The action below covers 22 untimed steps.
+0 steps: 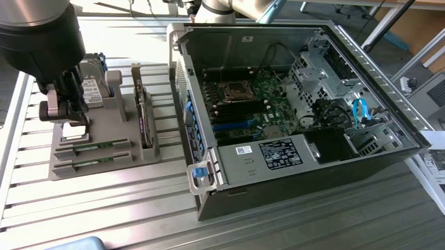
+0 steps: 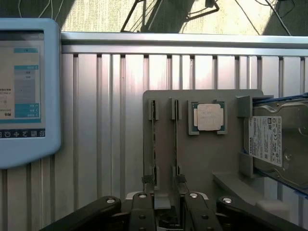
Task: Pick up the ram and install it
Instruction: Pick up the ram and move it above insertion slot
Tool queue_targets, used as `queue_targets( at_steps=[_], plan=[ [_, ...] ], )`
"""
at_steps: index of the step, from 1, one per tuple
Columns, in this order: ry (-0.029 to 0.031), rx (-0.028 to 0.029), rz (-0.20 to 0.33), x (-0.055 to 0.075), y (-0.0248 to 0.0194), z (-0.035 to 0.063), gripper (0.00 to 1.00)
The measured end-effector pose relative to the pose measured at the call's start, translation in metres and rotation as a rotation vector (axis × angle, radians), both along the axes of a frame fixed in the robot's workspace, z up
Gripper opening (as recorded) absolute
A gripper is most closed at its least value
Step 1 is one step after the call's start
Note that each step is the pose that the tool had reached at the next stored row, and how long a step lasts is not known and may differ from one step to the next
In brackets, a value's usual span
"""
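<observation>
**Your gripper [image 1: 70,121] hangs partly open and empty over the parts holder.**
Your jaws are slightly apart with nothing between them, low over the grey holder [image 1: 114,125] and close to the two ram sticks [image 1: 94,144]. The sticks stand on edge in narrow slots, probably so you can pinch a thin board by both faces. On the exterior view's right, the computer case [image 1: 215,49] lies open, leaving its motherboard [image 1: 257,104] reachable from above.

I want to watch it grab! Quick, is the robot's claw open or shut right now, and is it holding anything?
Gripper: open, holding nothing, over the gray holder.
</observation>
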State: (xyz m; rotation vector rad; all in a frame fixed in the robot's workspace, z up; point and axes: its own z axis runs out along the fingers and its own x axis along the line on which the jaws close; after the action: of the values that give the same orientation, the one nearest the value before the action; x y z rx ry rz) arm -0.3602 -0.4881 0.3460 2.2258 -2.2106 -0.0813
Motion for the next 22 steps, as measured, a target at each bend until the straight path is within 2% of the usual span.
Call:
queue_targets(
  at_steps=[12, 22],
  plan=[
    [0.0, 0.0011, 0.002, -0.001, -0.0062, -0.0161, 0.3],
    [0.0001, 0.001, 0.002, -0.003, -0.0077, -0.0289, 0.3]
  ],
)
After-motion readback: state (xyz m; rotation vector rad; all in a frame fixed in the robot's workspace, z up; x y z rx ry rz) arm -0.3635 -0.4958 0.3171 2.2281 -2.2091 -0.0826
